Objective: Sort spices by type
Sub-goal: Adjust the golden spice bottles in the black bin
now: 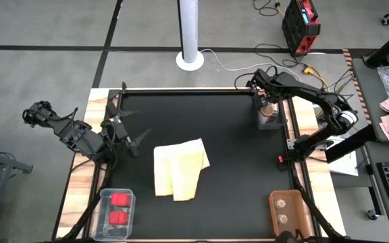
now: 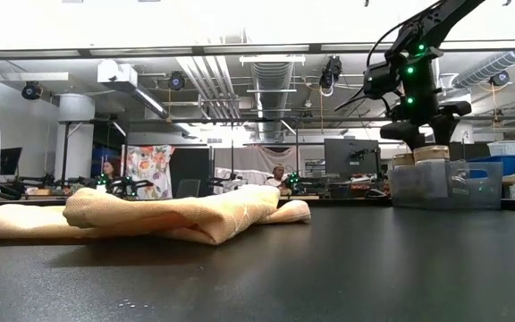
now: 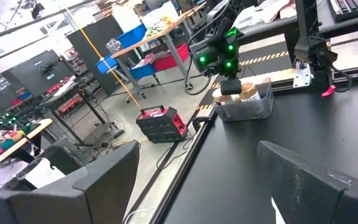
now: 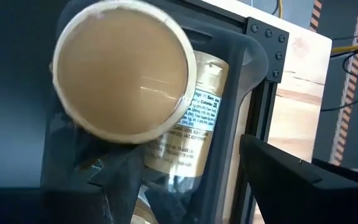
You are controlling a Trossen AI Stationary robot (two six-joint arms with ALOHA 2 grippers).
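Right gripper [image 1: 267, 108], fingers parted and astride but not pinching a short round jar with a tan-brown lid [image 4: 124, 78], hangs over the clear plastic bin [image 1: 273, 122] at the table's far right edge, where a second such jar [image 4: 188, 121] lies on its side; left gripper [image 1: 135, 138], spread wide and empty, waits near the left edge. Sorting looks nearly complete: two bright red blocks [image 1: 119, 208] share the near-left clear tray [image 1: 104, 202], two pale round containers [image 1: 282, 209] the near-right brown tray [image 1: 304, 208], leaving only the withdrawal. The right wrist view alone shows the lying jar's printed label; the high view alone shows both near trays.
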